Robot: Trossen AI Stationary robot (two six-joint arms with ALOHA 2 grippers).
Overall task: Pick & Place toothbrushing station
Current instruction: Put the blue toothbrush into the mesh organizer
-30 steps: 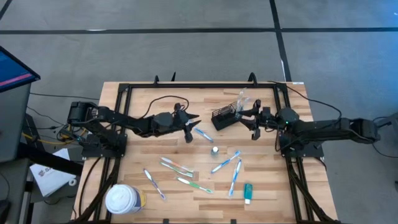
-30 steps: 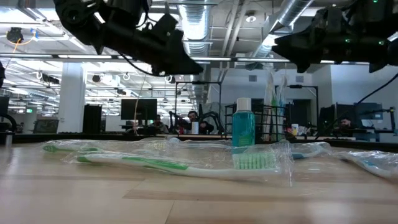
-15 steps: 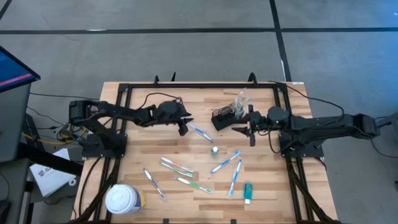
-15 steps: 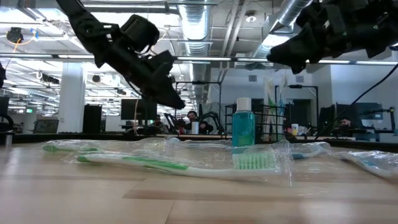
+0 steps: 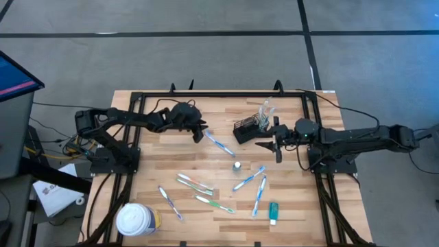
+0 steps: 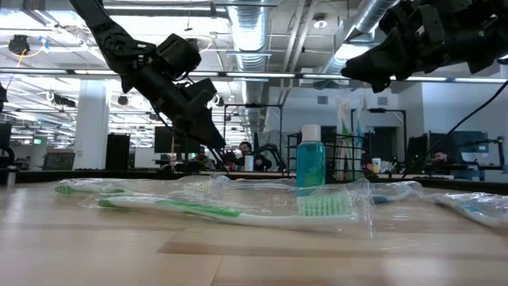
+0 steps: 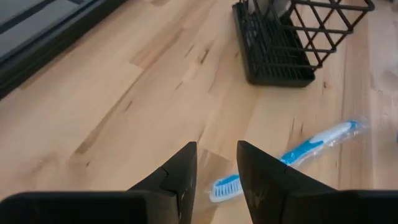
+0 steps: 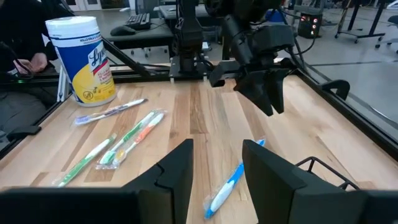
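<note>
The black wire-mesh caddy [image 5: 247,129] stands at the table's far middle with wrapped toothbrushes upright in it [image 6: 346,119]. A blue toothbrush [image 5: 219,144] lies flat just left of it. My left gripper [image 5: 202,135] hangs open above that brush's bristle end [image 7: 224,185], slanting down toward it without touching. My right gripper [image 5: 265,144] is open in the air right of the caddy, pointing toward the table's left. More toothbrushes [image 5: 195,184] lie across the near half, with a small teal bottle [image 5: 236,165] and a teal tube [image 5: 273,213].
A large white-lidded tub [image 5: 137,219] stands at the near left corner. A black frame [image 5: 206,95] rims the table's far edge and sides. Bare wood lies between the caddy and the far rail, and left of the blue toothbrush.
My left gripper has swung toward the table's far edge and sunk, tipping down, so it now points at the blue toothbrush's bristle end. My right gripper has turned a little and sunk slightly, and is nearly level beside the caddy. Nothing on the table has moved.
</note>
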